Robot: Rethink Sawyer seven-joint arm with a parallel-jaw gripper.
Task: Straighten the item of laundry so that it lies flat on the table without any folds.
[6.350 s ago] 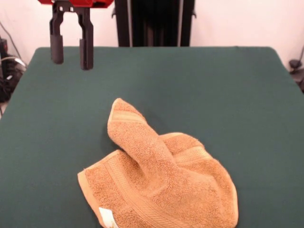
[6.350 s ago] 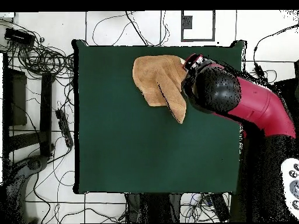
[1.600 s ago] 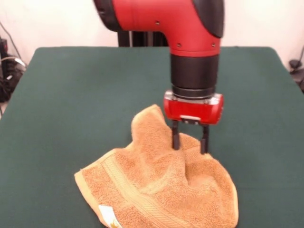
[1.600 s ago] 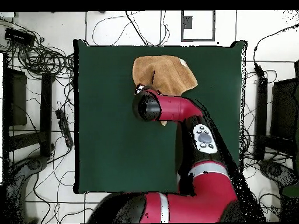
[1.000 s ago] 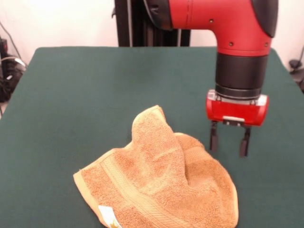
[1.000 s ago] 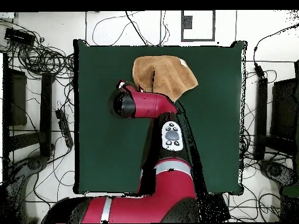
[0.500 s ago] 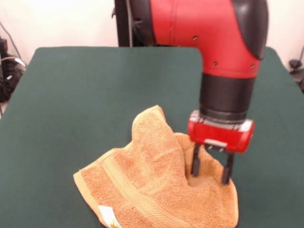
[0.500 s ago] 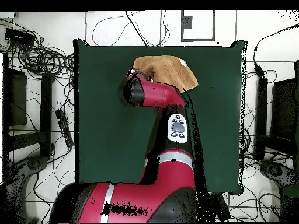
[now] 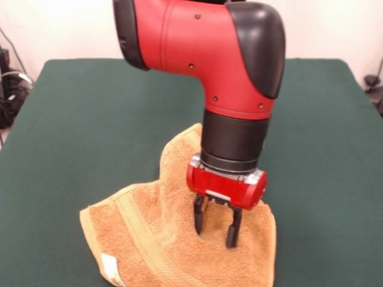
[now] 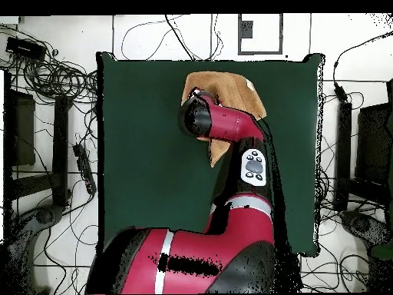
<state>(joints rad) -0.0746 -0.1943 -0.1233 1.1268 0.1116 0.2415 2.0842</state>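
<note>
The item of laundry [image 9: 143,233], an orange-tan towel, lies crumpled at the near middle of the table [image 9: 90,113]. A folded flap rises toward its far corner [image 9: 182,140]. A border band runs along its left side, and the white tag [image 9: 111,266] sits at the near left corner. My gripper [image 9: 214,234] points down at a slant, its fingers [image 9: 198,222] apart and pressed into the towel's middle. In the overhead view the arm [image 10: 219,123] covers the gripper and part of the towel [image 10: 230,86], which lies near the table's [image 10: 146,169] top edge.
The thick red and black arm [image 9: 209,54] hides the towel's far right part. Dark green table stretches to the left, right and far side of the towel. Cables [image 10: 54,77] and stands lie on the floor round the table.
My gripper has moved right in the front view and lower, onto the towel's middle. The towel has shifted slightly left, and its right edge has drawn in.
</note>
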